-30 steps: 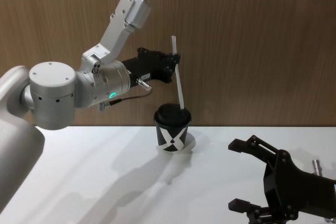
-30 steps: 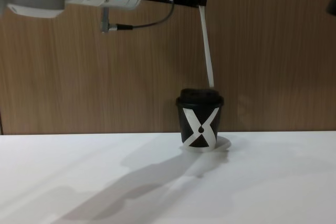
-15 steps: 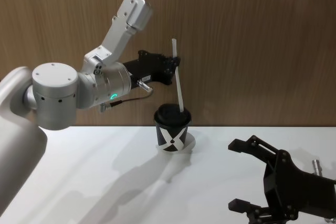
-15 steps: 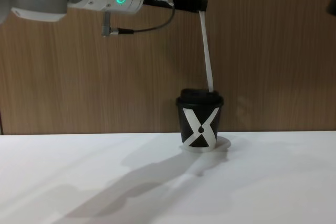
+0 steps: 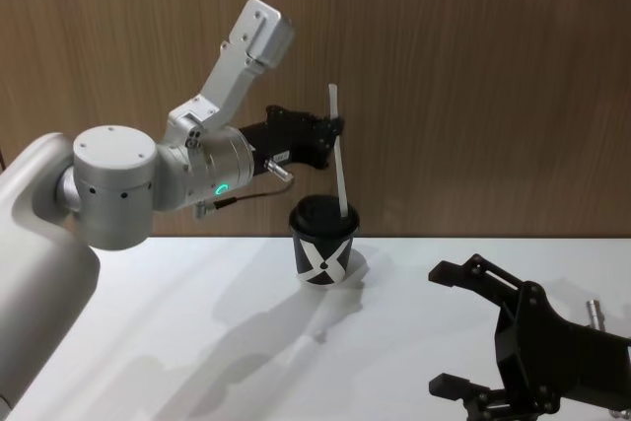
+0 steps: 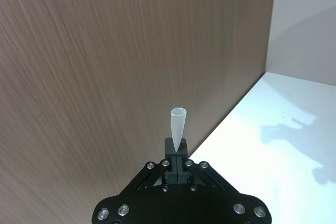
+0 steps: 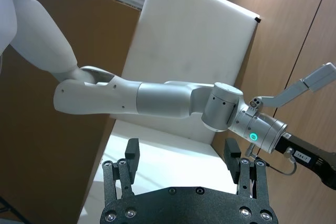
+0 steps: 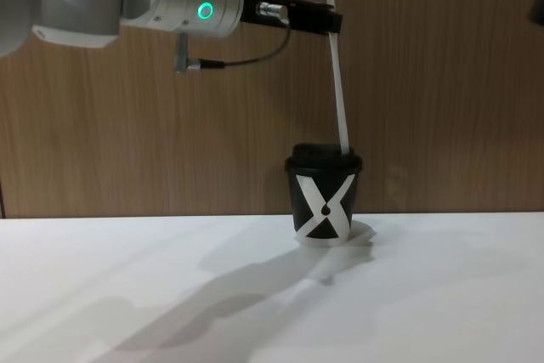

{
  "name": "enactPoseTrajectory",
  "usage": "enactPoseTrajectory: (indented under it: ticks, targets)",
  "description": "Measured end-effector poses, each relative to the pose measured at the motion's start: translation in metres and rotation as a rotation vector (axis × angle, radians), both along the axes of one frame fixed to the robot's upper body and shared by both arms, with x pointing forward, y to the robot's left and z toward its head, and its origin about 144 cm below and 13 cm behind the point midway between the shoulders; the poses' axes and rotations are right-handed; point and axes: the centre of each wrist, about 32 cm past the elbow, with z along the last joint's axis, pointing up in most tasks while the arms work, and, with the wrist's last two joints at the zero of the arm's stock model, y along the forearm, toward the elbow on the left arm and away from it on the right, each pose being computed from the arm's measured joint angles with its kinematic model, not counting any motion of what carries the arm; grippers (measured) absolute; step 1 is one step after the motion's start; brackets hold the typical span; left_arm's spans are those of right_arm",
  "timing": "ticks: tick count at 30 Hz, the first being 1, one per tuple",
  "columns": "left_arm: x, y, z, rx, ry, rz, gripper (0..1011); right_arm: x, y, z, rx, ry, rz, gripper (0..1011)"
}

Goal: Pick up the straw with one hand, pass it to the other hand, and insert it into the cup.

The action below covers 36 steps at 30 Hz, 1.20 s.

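Straw (image 5: 338, 160) clamped near its top by the left gripper (image 5: 333, 130), lower tip at the black cup's (image 5: 322, 242) lid by the table's (image 5: 197, 322) back edge; right gripper (image 5: 463, 327) spread wide, well clear.

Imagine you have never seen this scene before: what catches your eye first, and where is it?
First, the white straw standing nearly upright, its lower end at the lid of the black X-patterned cup at the back of the white table. The left claw, on a silver wrist with a glowing green ring, grips the straw near its top. The all-black right claw sits open at the table's near right.
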Motion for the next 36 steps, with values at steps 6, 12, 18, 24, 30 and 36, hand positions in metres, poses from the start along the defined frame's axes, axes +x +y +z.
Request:
enactPoseTrajectory:
  ticks: [6, 12, 18, 24, 30, 36]
  targets:
    - [0.0013, -0.0017, -0.0024, -0.001, 0.001, 0.0, 0, 0.0, 0.0, 0.0, 0.0, 0.0, 0.0, 1001]
    - [0.0025, -0.0021, -0.0036, 0.003, -0.001, 0.003, 2, 0.0, 0.0, 0.0, 0.0, 0.0, 0.0, 1001]
    - [0.0035, -0.0024, -0.0045, 0.008, -0.002, 0.004, 86, 0.0, 0.0, 0.0, 0.0, 0.0, 0.0, 1001]
    - [0.0041, -0.0027, -0.005, 0.01, -0.003, 0.005, 262, 0.0, 0.0, 0.0, 0.0, 0.0, 0.0, 1001]
    - [0.0045, -0.0027, -0.0054, 0.012, -0.003, 0.005, 466, 0.0, 0.0, 0.0, 0.0, 0.0, 0.0, 1001]
    - [0.0047, -0.0026, -0.0057, 0.013, -0.003, 0.005, 664, 0.0, 0.0, 0.0, 0.0, 0.0, 0.0, 1001]
